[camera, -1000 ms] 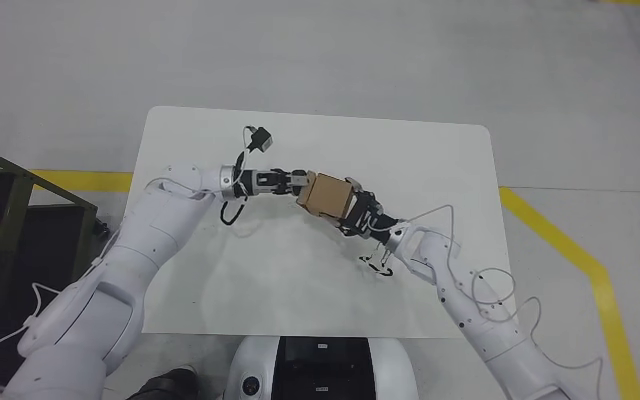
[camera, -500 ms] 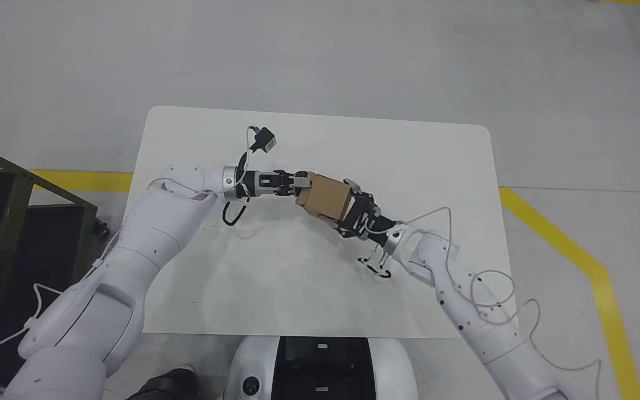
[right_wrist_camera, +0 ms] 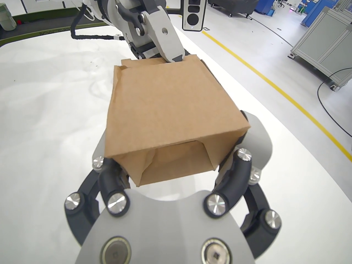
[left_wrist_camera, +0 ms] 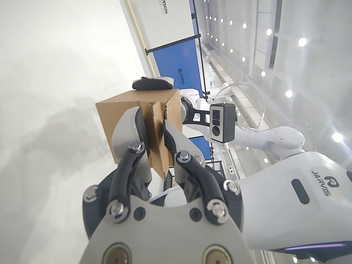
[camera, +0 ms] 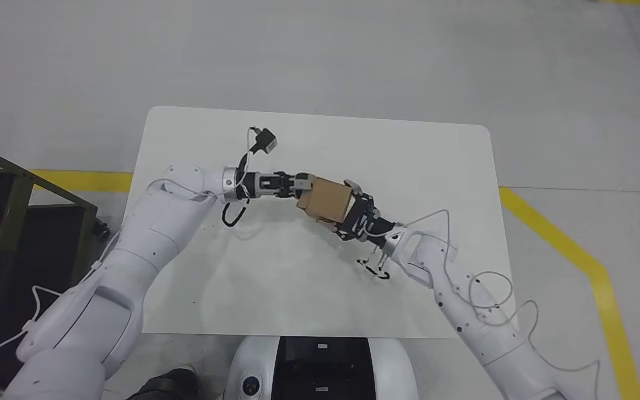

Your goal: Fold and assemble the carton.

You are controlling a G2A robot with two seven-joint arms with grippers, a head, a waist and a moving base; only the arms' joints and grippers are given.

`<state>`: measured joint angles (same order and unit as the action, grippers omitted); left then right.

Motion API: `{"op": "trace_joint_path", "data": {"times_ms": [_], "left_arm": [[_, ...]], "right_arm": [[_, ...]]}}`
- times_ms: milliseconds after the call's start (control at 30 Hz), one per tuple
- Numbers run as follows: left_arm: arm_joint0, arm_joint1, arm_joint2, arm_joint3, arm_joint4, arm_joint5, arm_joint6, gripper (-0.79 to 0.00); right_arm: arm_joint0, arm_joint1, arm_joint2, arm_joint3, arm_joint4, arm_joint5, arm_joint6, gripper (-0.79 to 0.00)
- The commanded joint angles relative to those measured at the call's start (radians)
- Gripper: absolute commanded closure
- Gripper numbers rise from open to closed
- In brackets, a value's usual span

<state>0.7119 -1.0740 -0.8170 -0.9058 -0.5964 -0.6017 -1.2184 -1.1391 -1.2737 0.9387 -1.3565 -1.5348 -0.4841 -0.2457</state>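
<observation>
Carton point(camera: 327, 198) over the table point(camera: 420, 160) (near its middle).

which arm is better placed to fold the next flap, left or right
Left, probably: the left tool pinches a flap at its end of the carton, while the right tool grips its sides and suits steadying.

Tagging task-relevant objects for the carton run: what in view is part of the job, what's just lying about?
Job: carton; left gripper, pinching one end of it; right gripper, clamped across the other end.
Lying about: white table; dark rack beside it; yellow floor line.
</observation>
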Motion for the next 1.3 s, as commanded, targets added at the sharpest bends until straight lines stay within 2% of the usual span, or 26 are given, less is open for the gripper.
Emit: {"op": "trace_joint_path", "data": {"times_ms": [0,300,667,933,1100,1267], "left_arm": [[0.002,0.002,-0.002,-0.001,0.003,0.001,-0.001,-0.049],[0.007,0.006,-0.008,-0.008,0.004,0.001,-0.001,-0.049],[0.012,0.009,-0.014,-0.005,0.001,0.001,-0.001,-0.049],[0.014,0.011,-0.017,-0.011,0.001,0.001,-0.001,-0.055],[0.010,0.007,-0.007,-0.018,0.002,0.003,-0.003,-0.046],[0.003,-0.001,0.006,-0.014,0.004,0.003,-0.003,-0.043]], "right_arm": [[0.001,0.000,-0.001,-0.001,-0.002,0.002,0.000,-0.622],[0.003,-0.003,-0.006,0.000,-0.006,0.009,0.004,-0.634],[0.004,-0.006,-0.006,0.010,0.013,0.005,-0.006,-0.573],[0.005,-0.007,-0.004,0.013,0.019,0.002,-0.012,-0.566],[0.006,-0.008,-0.007,0.005,0.012,0.005,-0.006,-0.616],[0.008,-0.010,-0.012,0.001,0.006,0.010,0.002,-0.714]]}}
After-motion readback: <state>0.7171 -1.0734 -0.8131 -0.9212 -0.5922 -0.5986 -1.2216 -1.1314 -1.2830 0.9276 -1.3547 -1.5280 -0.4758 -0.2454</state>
